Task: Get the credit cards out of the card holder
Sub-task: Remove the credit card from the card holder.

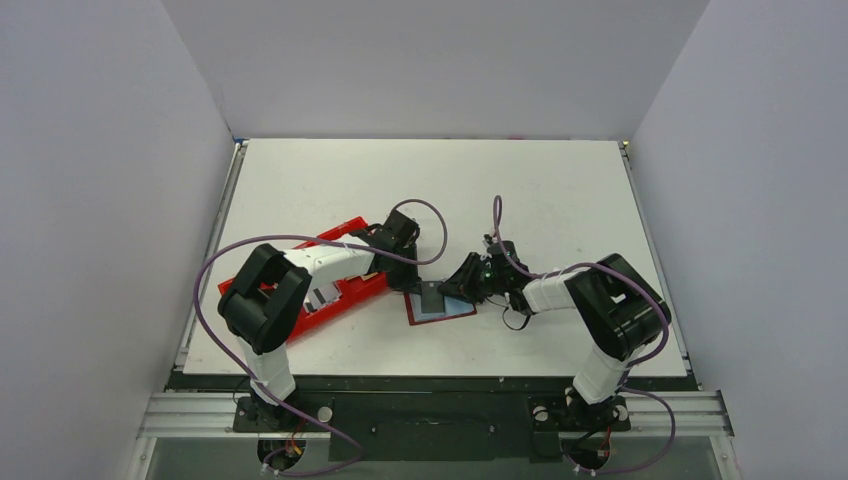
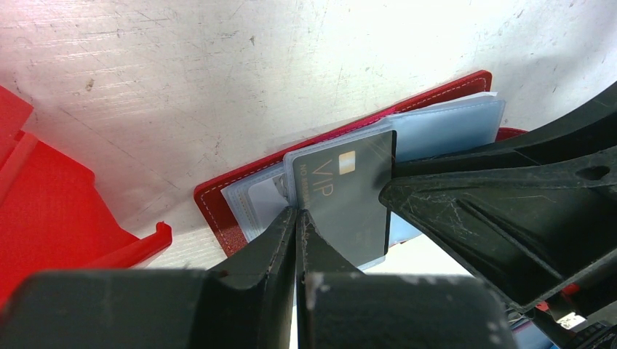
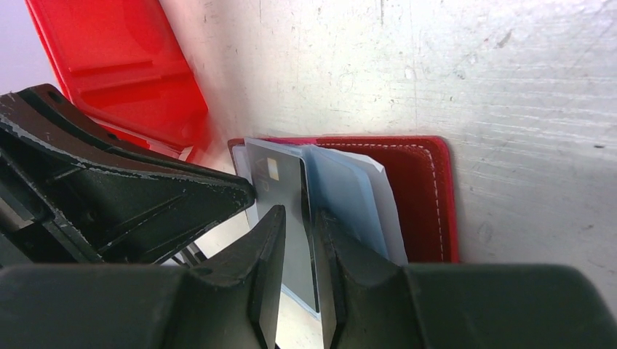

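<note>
Right gripper (image 3: 298,233) pinches a card (image 3: 285,190) overhead hides.

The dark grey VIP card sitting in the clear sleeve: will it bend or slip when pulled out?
The dark grey VIP card lies flat with straight edges, so probably stiff. Its glossy face and the clear plastic sleeve suggest it slides easily. The open dark-red card holder looks light and may drag along.

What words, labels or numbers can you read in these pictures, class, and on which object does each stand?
"VIP": large letters on the dark card in the open card holder.
A smaller line beside "VIP" on that card: too blurred to read.
Red tray: no readable text.
</note>
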{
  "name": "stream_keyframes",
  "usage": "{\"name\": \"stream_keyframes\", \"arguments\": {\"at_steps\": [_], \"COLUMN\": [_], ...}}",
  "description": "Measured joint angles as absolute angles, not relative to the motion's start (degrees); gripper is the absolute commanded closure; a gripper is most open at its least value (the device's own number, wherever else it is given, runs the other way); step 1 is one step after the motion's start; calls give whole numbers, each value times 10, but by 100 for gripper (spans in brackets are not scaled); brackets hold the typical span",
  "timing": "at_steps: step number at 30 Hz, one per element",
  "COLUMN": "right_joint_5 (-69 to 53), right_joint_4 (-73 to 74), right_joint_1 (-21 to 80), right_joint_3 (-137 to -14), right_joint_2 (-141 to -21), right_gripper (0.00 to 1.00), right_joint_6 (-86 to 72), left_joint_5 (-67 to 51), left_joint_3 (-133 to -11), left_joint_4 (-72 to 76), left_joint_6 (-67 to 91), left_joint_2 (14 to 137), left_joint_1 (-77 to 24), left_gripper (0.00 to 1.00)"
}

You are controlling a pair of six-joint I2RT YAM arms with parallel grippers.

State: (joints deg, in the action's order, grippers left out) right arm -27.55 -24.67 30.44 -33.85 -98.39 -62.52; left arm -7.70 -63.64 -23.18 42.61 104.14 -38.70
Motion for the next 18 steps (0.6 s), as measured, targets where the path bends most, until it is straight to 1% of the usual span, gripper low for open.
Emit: {"name": "stream_keyframes", "arguments": {"at_steps": [4, 10, 16, 18], "right_joint_5": [-278, -281, -285, -285], "right_joint_4": [-262, -280, -298, -305], "right_joint_1": [304, 303, 297, 293], "right_joint_3": [-329, -318, -309, -304], "right_joint_2": [-984, -988, -990, -990], "right_gripper": [88, 95, 100, 100], "right_joint_6": [-638, -658, -672, -675], "left_joint_5": [-77, -77, -77, -77], "left_joint_3": [-636, -636, -636, -636], "left_joint_4": [-232, -232, -232, -232], "left_joint_6": [426, 426, 426, 426], "left_joint_2": [1042, 1042, 1042, 1042], "left_joint_1": [-387, -387, -387, -387], "left_gripper": [100, 100, 100, 100]}}
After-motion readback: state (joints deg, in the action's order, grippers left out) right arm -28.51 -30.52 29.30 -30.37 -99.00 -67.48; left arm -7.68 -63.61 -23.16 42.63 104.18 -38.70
